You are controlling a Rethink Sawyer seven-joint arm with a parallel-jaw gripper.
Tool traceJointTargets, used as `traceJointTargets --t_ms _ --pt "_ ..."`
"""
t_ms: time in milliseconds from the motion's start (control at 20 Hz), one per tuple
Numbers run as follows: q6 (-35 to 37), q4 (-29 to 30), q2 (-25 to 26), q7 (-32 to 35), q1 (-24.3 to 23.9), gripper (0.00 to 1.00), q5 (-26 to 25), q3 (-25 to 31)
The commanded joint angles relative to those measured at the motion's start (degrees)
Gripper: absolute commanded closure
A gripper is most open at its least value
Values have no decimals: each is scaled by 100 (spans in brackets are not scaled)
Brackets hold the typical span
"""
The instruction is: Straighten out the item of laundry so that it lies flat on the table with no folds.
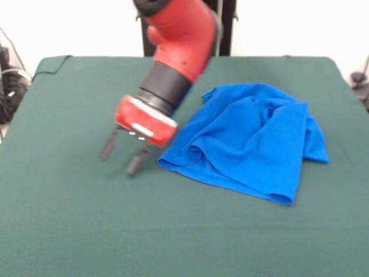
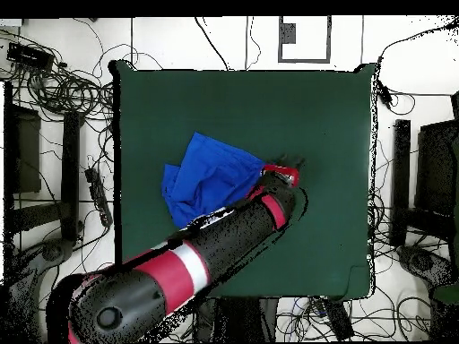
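On my screens: one royal-blue T-shirt (image 1: 249,141), one green-topped table (image 1: 69,219) and one red and black arm. The shirt lies crumpled and folded over itself on the cloth, toward the right in the front view. I see the arm slanting down from the pedestal side, its gripper (image 1: 121,151) tilted, its two dark fingers spread apart and empty, just beside the shirt's edge
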Motion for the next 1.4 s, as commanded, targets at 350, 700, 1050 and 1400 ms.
traceJointTargets --t_ms 350,700,1050,1400 --pt "544 141 -1381 285 -202 0 -1399 1831" --pt "1234 768 -2592 373 -989 0 -2217 3673" --pt "2151 1282 -3074 28 -1553 0 -2051 4802" --pt "2588 1643 -3101 124 -1843 0 -1711 5329"
